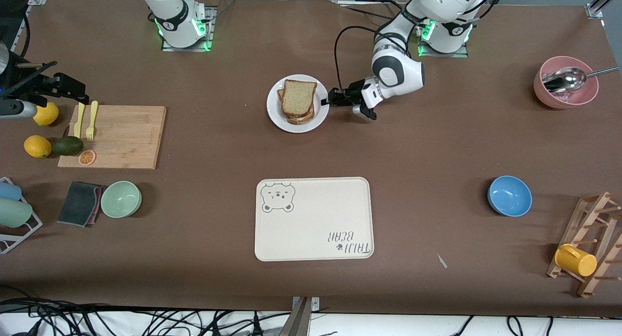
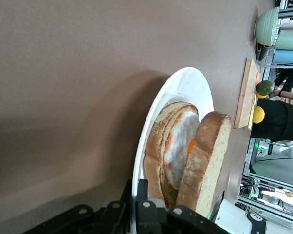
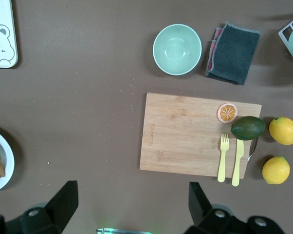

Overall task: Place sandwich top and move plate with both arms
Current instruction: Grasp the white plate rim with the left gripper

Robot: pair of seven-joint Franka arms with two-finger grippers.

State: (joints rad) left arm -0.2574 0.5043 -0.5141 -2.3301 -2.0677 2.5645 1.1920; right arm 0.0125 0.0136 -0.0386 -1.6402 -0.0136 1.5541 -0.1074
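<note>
The sandwich top [image 1: 298,97] lies on the egg-topped bread stack [image 2: 178,146] on the plate [image 1: 277,116], farther from the front camera than the bear tray [image 1: 313,219]; the left gripper [image 1: 327,101] has closed its fingers [image 2: 141,209] on the plate's rim; the right gripper [image 3: 132,204] hangs wide open and empty over the cutting board [image 3: 185,136].
</note>
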